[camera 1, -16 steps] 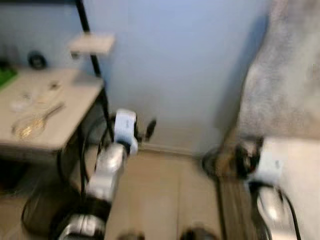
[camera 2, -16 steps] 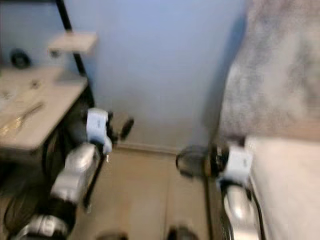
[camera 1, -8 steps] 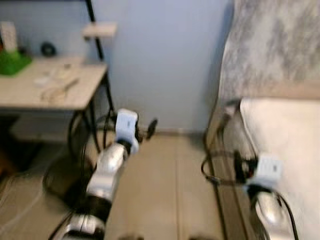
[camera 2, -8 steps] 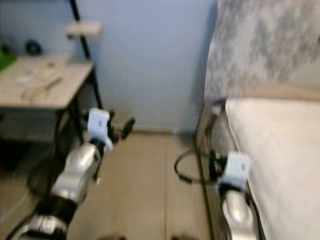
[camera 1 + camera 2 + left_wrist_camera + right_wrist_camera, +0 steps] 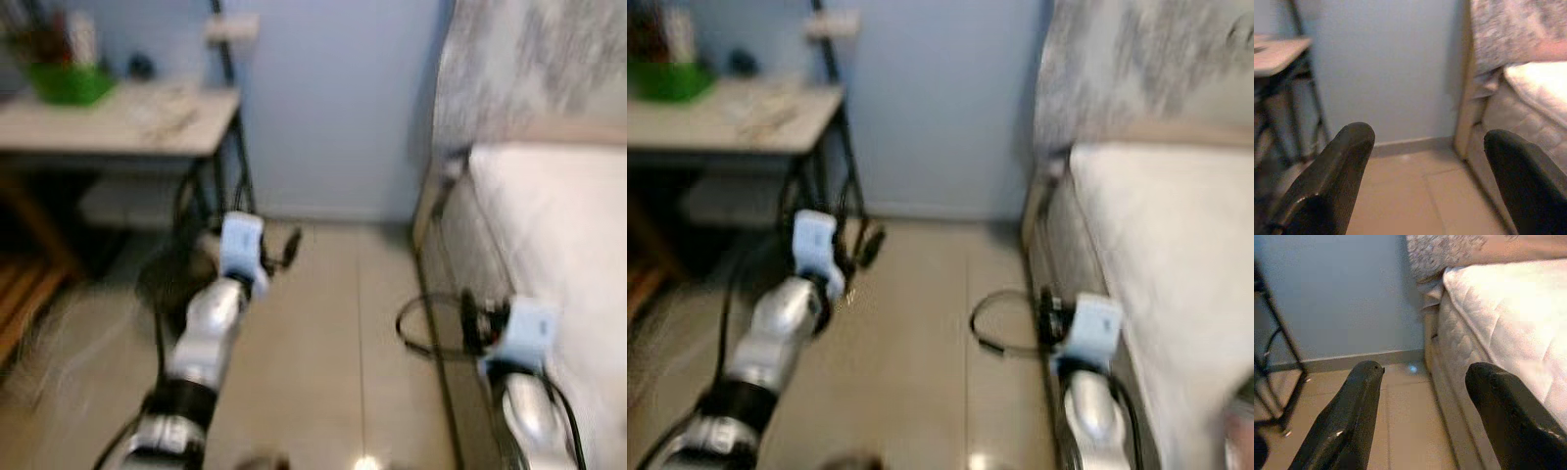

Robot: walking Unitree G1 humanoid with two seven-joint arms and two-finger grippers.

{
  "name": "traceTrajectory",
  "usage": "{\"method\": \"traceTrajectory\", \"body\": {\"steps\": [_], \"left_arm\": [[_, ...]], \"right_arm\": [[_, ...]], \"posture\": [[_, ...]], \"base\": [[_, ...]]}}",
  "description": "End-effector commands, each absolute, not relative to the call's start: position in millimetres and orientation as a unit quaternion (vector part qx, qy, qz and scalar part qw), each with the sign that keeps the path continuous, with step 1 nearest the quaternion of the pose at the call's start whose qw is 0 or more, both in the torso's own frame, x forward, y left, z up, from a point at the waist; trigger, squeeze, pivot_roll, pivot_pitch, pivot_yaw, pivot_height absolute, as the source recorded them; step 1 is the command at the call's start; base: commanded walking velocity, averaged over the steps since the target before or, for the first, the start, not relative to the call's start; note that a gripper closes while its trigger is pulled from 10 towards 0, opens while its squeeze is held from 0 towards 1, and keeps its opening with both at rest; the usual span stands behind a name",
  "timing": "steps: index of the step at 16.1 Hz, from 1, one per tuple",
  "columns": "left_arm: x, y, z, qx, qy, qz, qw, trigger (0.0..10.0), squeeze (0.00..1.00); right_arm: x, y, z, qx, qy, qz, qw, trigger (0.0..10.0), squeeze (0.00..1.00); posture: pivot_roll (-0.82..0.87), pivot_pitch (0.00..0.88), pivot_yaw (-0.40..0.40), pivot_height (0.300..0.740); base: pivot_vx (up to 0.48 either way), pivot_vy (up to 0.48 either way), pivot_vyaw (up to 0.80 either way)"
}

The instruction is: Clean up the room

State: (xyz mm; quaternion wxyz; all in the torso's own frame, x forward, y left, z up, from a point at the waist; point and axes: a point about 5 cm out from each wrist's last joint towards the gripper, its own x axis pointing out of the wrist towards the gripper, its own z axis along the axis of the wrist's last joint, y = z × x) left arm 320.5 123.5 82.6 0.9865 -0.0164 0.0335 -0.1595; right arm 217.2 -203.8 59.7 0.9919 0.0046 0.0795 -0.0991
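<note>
My left gripper (image 5: 281,249) is held out low over the beige tiled floor (image 5: 323,333), open with nothing between its fingers (image 5: 1327,186). At the foot of the bed's side, my right gripper (image 5: 436,323) is also open and empty, with wide-spread fingers (image 5: 1347,421). A white mattress (image 5: 558,225) with a grey patterned cover (image 5: 529,69) at its head fills the right. A light desk (image 5: 118,127) on black legs stands at the left and carries a green bowl (image 5: 69,83) and small blurred items. The picture is blurred.
A pale blue wall (image 5: 333,108) closes the far end of the floor strip between desk and bed. Dark cables (image 5: 186,264) hang under the desk. A wooden slatted piece (image 5: 20,294) sits at the far left. The bed frame edge (image 5: 1435,347) runs along the right.
The whole view has swung: the desk now sits higher and further right, and more floor and bed side show. Both arms keep the same pose with open grippers.
</note>
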Motion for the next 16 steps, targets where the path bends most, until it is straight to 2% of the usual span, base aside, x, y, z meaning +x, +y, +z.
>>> {"method": "traceTrajectory", "body": {"steps": [1, 3, 10, 13, 16], "left_arm": [[319, 117, 81, -0.025, 0.039, -0.174, 0.984, 10.0, 0.0], [319, 116, 80, -0.057, 0.046, -0.193, 0.978, 10.0, 0.0], [321, 112, 80, -0.039, 0.044, -0.221, 0.974, 10.0, 0.0], [329, 136, 75, -0.077, 0.068, -0.12, 0.987, 10.0, 0.0], [326, 139, 70, -0.053, 0.087, -0.119, 0.988, 10.0, 0.0]], "right_arm": [[218, -204, 60, 0.004, 0.081, -0.099, 0.992, 10.0, 0.0], [219, -205, 61, 0.007, 0.078, -0.101, 0.992, 10.0, 0.0], [215, -211, 61, 0.015, 0.068, -0.131, 0.989, 10.0, 0.0], [210, -221, 61, 0.025, 0.051, -0.177, 0.983, 10.0, 0.0], [206, -232, 59, 0.03, 0.049, -0.203, 0.977, 10.0, 0.0]], "posture": [[-0.05, 0.0, 0.052, 0.736], [-0.05, 0.0, 0.05, 0.736], [-0.06, 0.0, 0.065, 0.736], [-0.06, 0.0, 0.076, 0.736], [-0.06, 0.0, 0.077, 0.736]], "base": [[0.0, 0.0, 0.0], [0.0, 0.24, -0.69], [0.0, 0.48, -0.66], [0.0, 0.48, -0.66], [0.0, 0.48, -0.66]]}}
